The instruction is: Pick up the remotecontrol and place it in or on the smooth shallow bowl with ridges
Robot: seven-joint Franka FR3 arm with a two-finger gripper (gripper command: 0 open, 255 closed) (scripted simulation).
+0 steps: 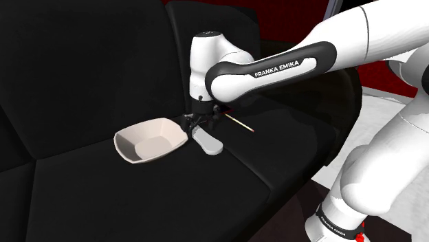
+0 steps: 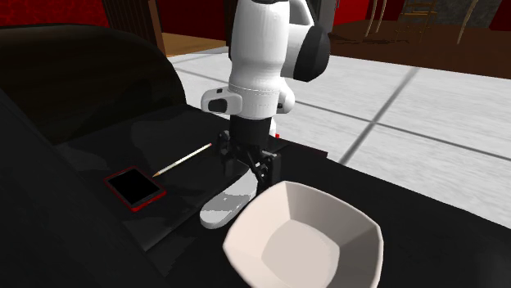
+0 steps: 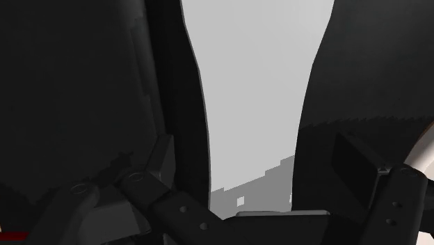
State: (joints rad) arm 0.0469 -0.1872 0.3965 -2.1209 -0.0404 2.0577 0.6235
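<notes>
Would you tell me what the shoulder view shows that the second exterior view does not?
Shoulder view, not second exterior: the FRANKA EMIKA lettering on the arm, and the arm's base with its black band. Second exterior, not shoulder: a flat black device with a red rim, lying on the sofa. Both: the gripper down at one end of the grey remote, the pale bowl beside it, and a thin stick.

In the shoulder view the gripper covers one end of the grey remote control. The second exterior view's lower edge cuts off the white bowl's near rim, and the arm runs past its top edge. In the wrist view the remote control runs out of frame. The thin stick is too small to name.
</notes>
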